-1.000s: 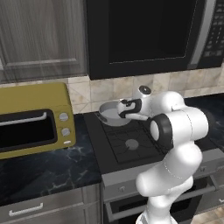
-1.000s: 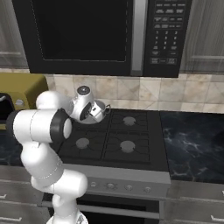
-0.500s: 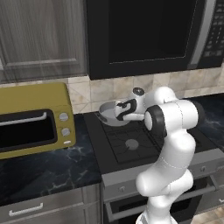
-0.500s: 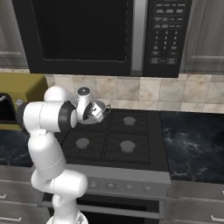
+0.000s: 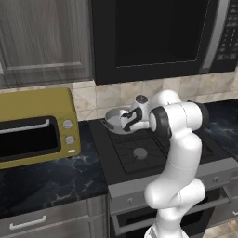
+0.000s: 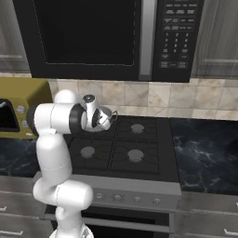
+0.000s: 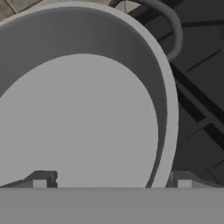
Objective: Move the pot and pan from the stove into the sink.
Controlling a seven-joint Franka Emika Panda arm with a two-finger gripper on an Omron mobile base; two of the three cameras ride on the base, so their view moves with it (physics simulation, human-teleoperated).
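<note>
The pot (image 5: pixel 115 120), a round light-grey metal vessel with straight sides, stands on the rear left burner of the stove (image 5: pixel 139 148), close to the tiled back wall. From its look it is rigid and of moderate weight; the smooth metal wall is probably slippery, so a pinch across the thin rim seems the surest hold, with the small loop handle (image 7: pixel 168 26) as the alternative. A one-sided rim hold may let the pot tilt once lifted.

The gripper (image 5: pixel 128 122) is at the pot's near rim, directed down and toward the back wall. In the hand view the pale interior (image 7: pixel 74 122) takes up most of the field, and the rim (image 7: pixel 168 109) curves down between the two fingertips (image 7: pixel 41 179), so that one tip lies over the inside and the other (image 7: pixel 183 179) over the black grate outside. The jaws are spread to their widest and straddle the wall; they hold nothing, and whether either tip already touches the metal cannot be told.

In the right base view the gripper (image 6: pixel 101 118) hangs above the same rear burner, with the arm's forearm hiding most of the pot. To the left of the stove, a yellow toaster oven (image 5: pixel 35 128) sits on the dark worktop (image 5: pixel 51 179).
</note>
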